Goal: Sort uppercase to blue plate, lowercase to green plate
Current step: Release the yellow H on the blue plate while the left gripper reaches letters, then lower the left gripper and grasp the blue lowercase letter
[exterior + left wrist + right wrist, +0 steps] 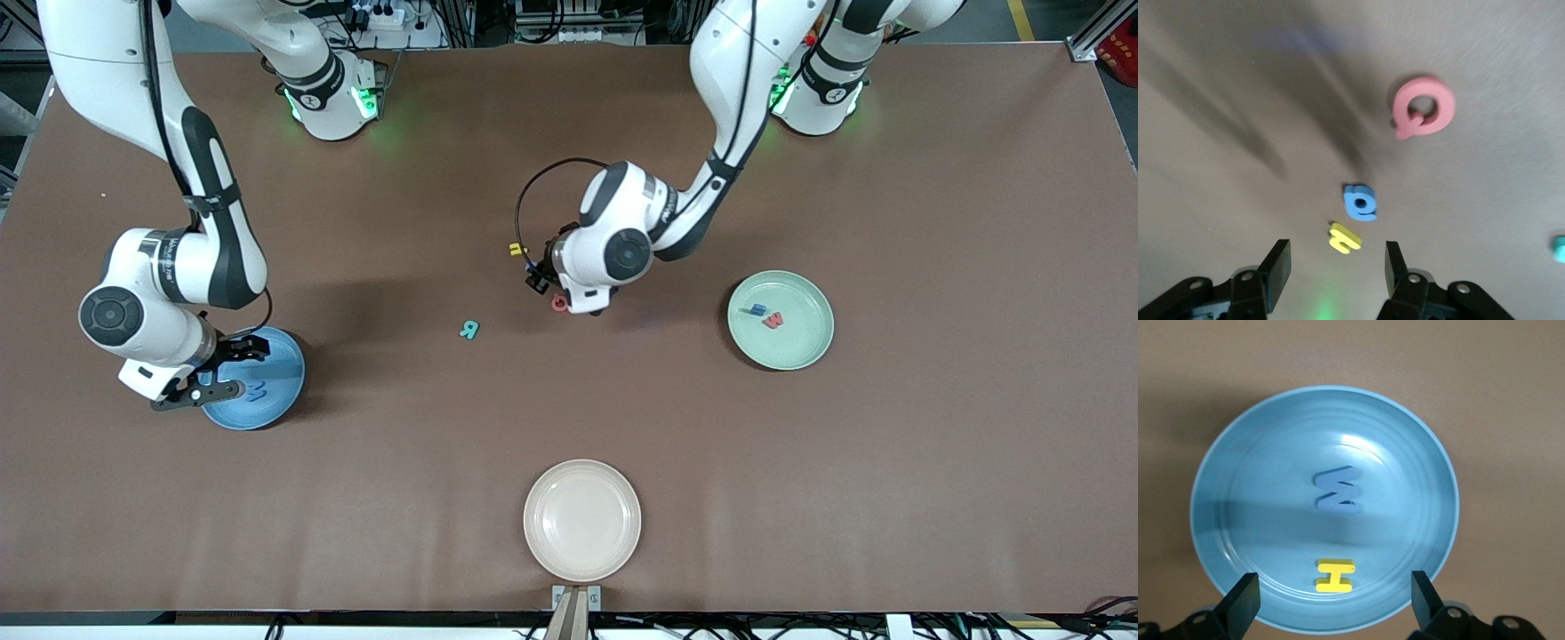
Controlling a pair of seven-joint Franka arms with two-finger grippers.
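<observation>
Robotics lab bench. Two white Franka arms (178,222) are mounted along the upper edge of a brown-covered table (933,444); cables and a power strip (382,16) sit at the top of the frame, aluminium framing (1098,31) in the upper right corner.

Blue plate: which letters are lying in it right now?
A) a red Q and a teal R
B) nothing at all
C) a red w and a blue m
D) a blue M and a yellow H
D: the right wrist view shows the blue M and the yellow H lying inside the blue plate.
</observation>
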